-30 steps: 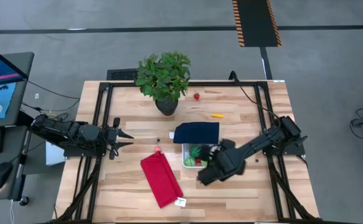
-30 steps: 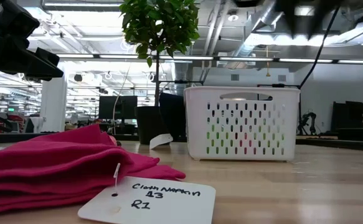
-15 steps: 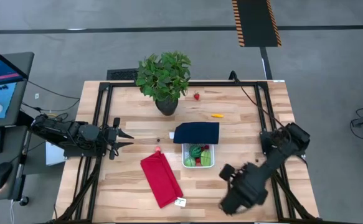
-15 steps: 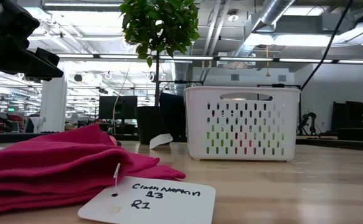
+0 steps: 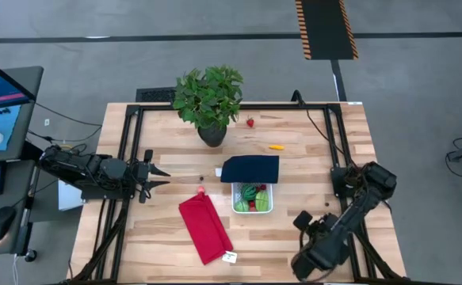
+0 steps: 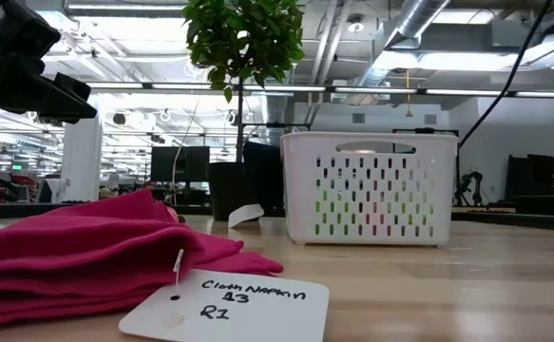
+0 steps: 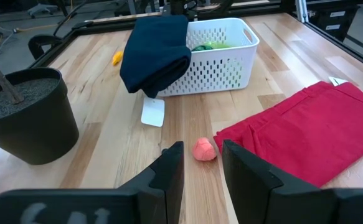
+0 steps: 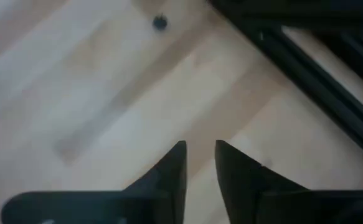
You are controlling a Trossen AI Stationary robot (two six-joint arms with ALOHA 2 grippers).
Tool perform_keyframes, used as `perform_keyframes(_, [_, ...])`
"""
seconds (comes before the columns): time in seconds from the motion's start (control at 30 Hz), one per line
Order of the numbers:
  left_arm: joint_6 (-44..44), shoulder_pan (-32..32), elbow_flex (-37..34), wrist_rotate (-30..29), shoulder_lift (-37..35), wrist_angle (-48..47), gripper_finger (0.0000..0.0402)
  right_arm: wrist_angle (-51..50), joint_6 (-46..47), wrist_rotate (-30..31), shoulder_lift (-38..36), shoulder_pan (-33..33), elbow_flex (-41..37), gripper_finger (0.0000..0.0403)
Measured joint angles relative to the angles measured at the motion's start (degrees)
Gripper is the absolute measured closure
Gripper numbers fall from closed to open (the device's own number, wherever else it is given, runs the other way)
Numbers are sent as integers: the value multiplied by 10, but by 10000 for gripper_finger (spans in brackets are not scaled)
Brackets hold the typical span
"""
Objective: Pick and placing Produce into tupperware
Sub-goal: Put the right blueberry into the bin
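Between placements: one load delivered, next pick not begun.

Wooden surface [image 5: 310, 158], with all places given from the tupperware [image 5: 252, 211].

Right arm [image 5: 341, 226]: well off to the tupperware's right and nearer the surface's front edge, above bare wood beside the black frame rail. Jaws narrowly parted, holding nothing. One second earlier poised directly over the tupperware; half a second earlier already swung clear; now farther out toward the front corner.

Left arm [image 5: 104, 172]: well to the tupperware's left, level and pointing toward it. Jaws slightly apart and empty. Unchanged from the earlier frame.

Potted plant [image 5: 208, 99]: beyond the tupperware, to its far left. Not part of the job.

Red cloth [image 5: 205, 229]: just left of the tupperware, toward the front. Not part of the job.

Navy cloth [image 5: 250, 169]: against the tupperware's far wall, draped partly over the rim.

Produce already inside the tupperware: green and striped pieces [image 5: 250, 192] with some red showing.

Produce left outside: orange piece [image 5: 276, 147] beyond the navy cloth; red strawberry [image 5: 250, 123] farther beyond, near the plant pot; small pink-red piece [image 5: 201, 190] left of the tupperware, at the cloth's far corner, just ahead of the left jaws.

Judged next: reach for one loose piece, wider opening of the jaws first, a low grip on a small item lying flat.
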Motion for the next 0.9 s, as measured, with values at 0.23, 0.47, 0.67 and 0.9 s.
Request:
perform_keyframes(0.23, [0,0,0,0,0,0,301,31,0,-11,0,-39,-84,217])
perform_keyframes(0.47, [0,0,0,0,0,0,301,59,0,-12,0,-84,-152,132])
perform_keyframes(0.67, [0,0,0,0,0,0,301,83,0,-17,0,-113,-201,77])
perform_keyframes(0.9, [0,0,0,0,0,0,301,93,0,-39,0,-141,-240,9])
